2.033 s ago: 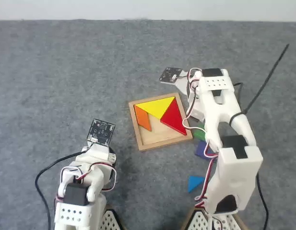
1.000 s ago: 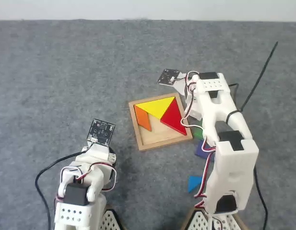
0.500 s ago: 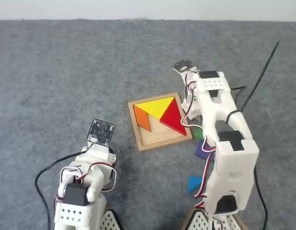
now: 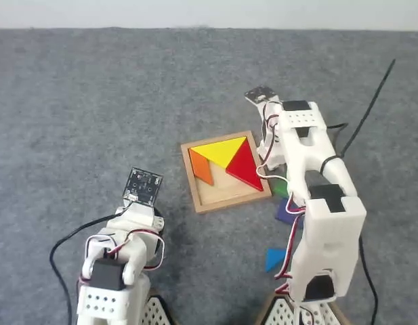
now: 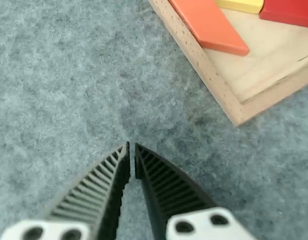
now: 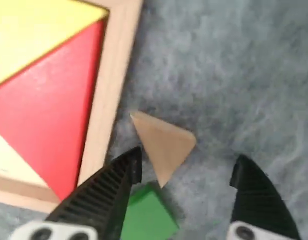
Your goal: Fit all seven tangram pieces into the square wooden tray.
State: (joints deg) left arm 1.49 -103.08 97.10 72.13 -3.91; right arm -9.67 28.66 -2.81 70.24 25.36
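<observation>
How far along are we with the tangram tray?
Three of seven sit in the square wooden tray: yellow triangle, red triangle, orange parallelogram. In hand: nothing; the right pincer is open over the small tan triangle beside the tray. To go: that, plus green piece, purple piece, blue triangle.

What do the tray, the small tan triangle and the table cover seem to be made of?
Tray: probably pale unpainted wood; fine flecks show on its matte rim.
Tan triangle: likely bare wood too, matte, in the same pale colour as the tray.
Table cover: grey felt or short carpet, judging by its fuzzy, mottled fibres.
</observation>
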